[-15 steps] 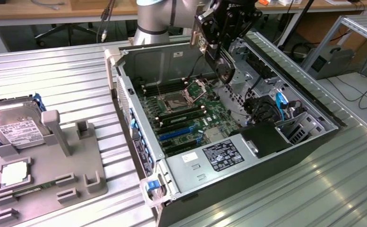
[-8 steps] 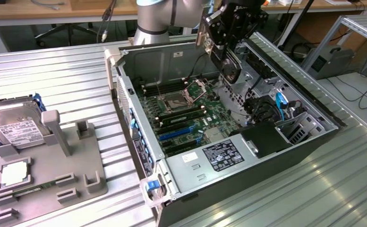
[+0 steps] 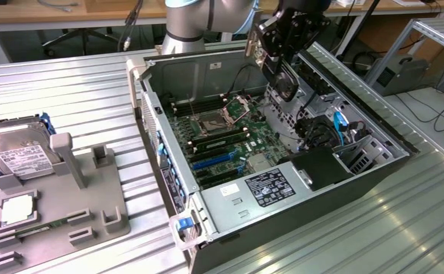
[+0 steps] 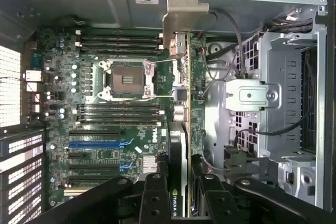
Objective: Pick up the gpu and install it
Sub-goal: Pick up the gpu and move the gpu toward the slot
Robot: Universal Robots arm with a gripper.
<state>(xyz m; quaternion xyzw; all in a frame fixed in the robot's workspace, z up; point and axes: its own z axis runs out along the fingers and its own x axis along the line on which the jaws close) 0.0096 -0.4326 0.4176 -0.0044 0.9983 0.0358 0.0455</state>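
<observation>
Ribbed metal table (image 3: 69,97), gpu (image 4: 181,82) in pincer (image 4: 181,195)

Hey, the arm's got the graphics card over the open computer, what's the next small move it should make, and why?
Probably shift the gpu sideways toward the blue expansion slot before going any lower. The gripper is shut on the card, which hangs above the motherboard beside the CPU socket, away from that slot and not yet down at board level.
</observation>
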